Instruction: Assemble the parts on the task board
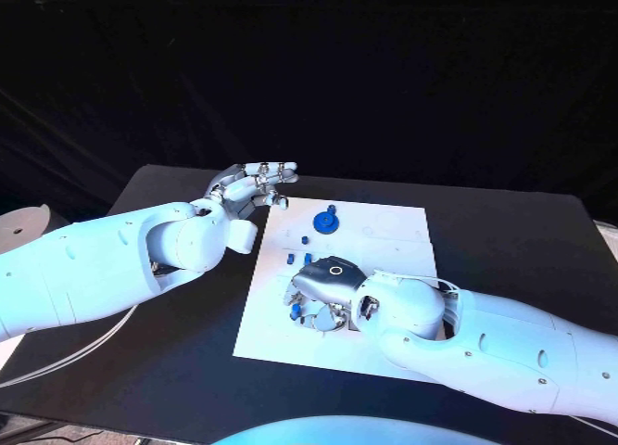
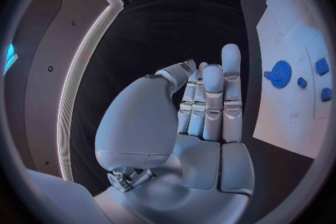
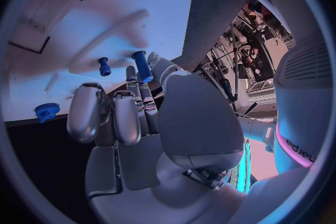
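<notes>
Two hands are working around the white task board point(image 1: 389, 227) on the black counter point(image 1: 523, 232). The right hand point(image 3: 133, 117) is opening beside a blue peg point(image 3: 142, 66) over the board's near-left part. The left hand point(image 1: 248, 190) is hovering empty, fingers apart, beside the board's far-left corner, near a blue gear point(image 1: 327, 221). No writing is readable on the board.

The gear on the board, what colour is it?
Blue. The gear shows best in the left wrist view, lying on the white board.

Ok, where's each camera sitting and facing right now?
Head view: on the head, looking down at the task board; both arms show.
Left wrist view: behind the left robot hand, facing past the board's edge.
Right wrist view: behind the right robot hand, which opens beside a blue peg, facing the board.
Shared: all three show the blue gear.
</notes>
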You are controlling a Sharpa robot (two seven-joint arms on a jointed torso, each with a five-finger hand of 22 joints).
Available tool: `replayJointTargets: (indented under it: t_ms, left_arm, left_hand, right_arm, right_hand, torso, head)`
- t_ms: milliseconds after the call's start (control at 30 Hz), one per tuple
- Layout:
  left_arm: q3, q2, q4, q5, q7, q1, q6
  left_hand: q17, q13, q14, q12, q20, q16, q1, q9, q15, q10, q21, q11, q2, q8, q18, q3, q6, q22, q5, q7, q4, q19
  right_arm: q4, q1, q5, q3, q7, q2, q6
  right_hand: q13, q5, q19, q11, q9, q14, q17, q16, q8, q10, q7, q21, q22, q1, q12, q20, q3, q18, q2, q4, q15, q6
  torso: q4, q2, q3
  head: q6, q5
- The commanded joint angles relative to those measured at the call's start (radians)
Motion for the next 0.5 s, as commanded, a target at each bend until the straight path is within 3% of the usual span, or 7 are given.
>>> replayJointTargets:
  t_ms: [33,167,300,400,500]
  left_arm:
    - [0.001,0.0,0.003,0.002,0.002,0.001,0.016]
    - [0.001,0.0,0.003,0.002,0.002,0.001,0.016]
    - [0.001,0.0,0.002,0.002,0.001,0.001,0.016]
    - [0.001,0.0,0.001,0.002,0.0,0.001,0.018]
    - [0.001,-0.001,0.001,0.002,0.0,0.001,0.019]
  left_hand:
    - [-0.001,0.002,-0.01,0.005,0.0,-0.005,-0.003,-0.002,0.0,-0.007,-0.004,0.002,0.005,0.004,0.019,-0.001,-0.004,-0.001,0.003,0.006,-0.002,-0.006]
    - [-0.001,0.002,-0.01,0.005,0.0,-0.005,-0.003,-0.002,0.0,-0.007,-0.004,0.002,0.005,0.004,0.019,-0.001,-0.004,-0.001,0.003,0.006,-0.002,-0.006]
    - [-0.005,0.002,-0.011,0.008,0.0,-0.005,-0.001,-0.001,0.0,-0.008,-0.005,0.002,0.008,0.004,0.019,-0.002,-0.004,-0.002,0.004,0.006,-0.005,-0.006]
    - [-0.005,0.002,-0.011,0.008,0.0,-0.005,-0.001,-0.001,0.0,-0.008,-0.005,0.002,0.008,0.004,0.019,-0.002,-0.004,-0.002,0.004,0.006,-0.005,-0.006]
    - [-0.005,0.002,-0.011,0.008,0.0,-0.005,-0.001,-0.001,0.0,-0.008,-0.005,0.002,0.008,0.004,0.019,-0.002,-0.004,-0.002,0.004,0.006,-0.005,-0.006]
  right_arm:
    - [-0.001,-0.001,0.0,-0.001,0.0,0.0,-0.005]
    - [0.001,-0.001,-0.003,-0.001,-0.002,-0.004,-0.052]
    - [0.01,-0.002,-0.002,-0.001,0.008,-0.016,-0.131]
    - [0.032,-0.002,0.017,0.0,0.025,-0.042,-0.188]
    - [0.067,-0.002,0.05,0.007,0.039,-0.083,-0.227]
  right_hand:
    - [0.001,0.001,-0.002,0.004,-0.001,0.047,-0.004,-0.004,-0.002,-0.031,0.001,-0.007,-0.003,-0.006,0.003,0.011,-0.022,0.005,0.004,0.0,0.011,-0.016]
    - [0.001,0.001,-0.008,0.017,-0.001,0.045,-0.011,-0.007,-0.002,-0.1,0.002,-0.016,-0.015,0.0,0.004,0.019,-0.085,0.007,0.006,0.009,0.021,-0.046]
    - [0.003,0.001,-0.014,0.021,0.0,0.043,-0.023,-0.012,-0.001,-0.121,0.006,-0.026,-0.028,0.027,0.011,0.021,-0.154,0.01,0.014,0.028,0.025,-0.061]
    - [0.003,0.0,-0.015,0.021,0.0,0.042,-0.028,-0.015,-0.001,-0.124,0.009,-0.029,-0.033,0.041,0.014,0.021,-0.18,0.011,0.013,0.041,0.025,-0.065]
    - [0.004,0.002,-0.019,0.021,0.0,0.039,-0.039,-0.021,-0.001,-0.123,0.009,-0.036,-0.042,0.052,0.017,0.022,-0.205,0.013,0.008,0.056,0.025,-0.069]
  torso:
    - [-0.0001,0.0,0.0002]
    - [-0.0008,0.0,0.0013]
    - [-0.0008,0.0,0.0016]
    - [0.0001,0.0,0.0013]
    - [-0.0028,-0.001,0.0007]
  head:
    - [-0.001,-0.001]
    - [0.001,-0.002]
    - [0.002,-0.005]
    - [0.004,-0.01]
    - [0.008,-0.018]
